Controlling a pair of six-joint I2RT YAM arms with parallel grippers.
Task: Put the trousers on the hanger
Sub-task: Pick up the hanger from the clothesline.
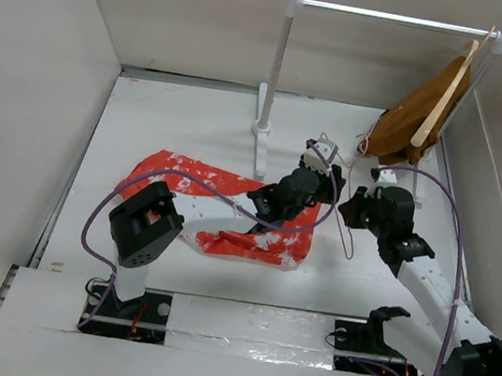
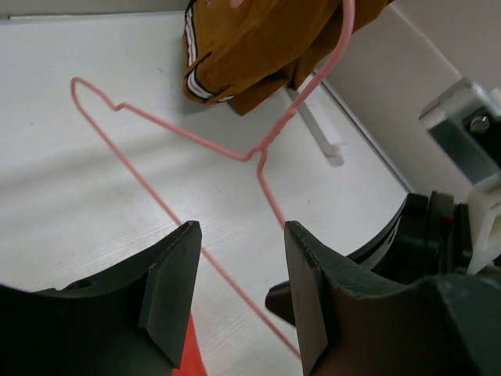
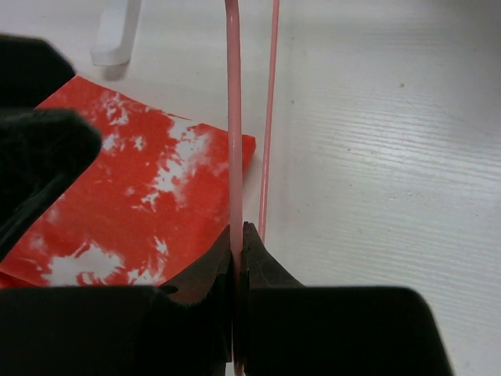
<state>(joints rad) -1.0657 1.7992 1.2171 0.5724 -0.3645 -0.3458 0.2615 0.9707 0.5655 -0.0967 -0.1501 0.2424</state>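
The orange-red trousers (image 1: 220, 204) with white splotches lie folded on the table left of centre; a corner shows in the right wrist view (image 3: 141, 196). The thin pale-pink hanger (image 1: 349, 241) is just right of them. My right gripper (image 1: 350, 210) is shut on one of the hanger's rods (image 3: 232, 117), with the jaws (image 3: 239, 235) pinching it. My left gripper (image 1: 328, 176) is open and empty above the trousers' right end. In the left wrist view its fingers (image 2: 239, 274) straddle the air above the hanger's wire (image 2: 156, 196) without touching it.
A white rack stands at the back, with posts (image 1: 278, 69) and a bar (image 1: 390, 17). A wooden hanger (image 1: 445, 94) on it carries a mustard-brown garment (image 1: 411, 127), also in the left wrist view (image 2: 258, 47). White walls enclose the table.
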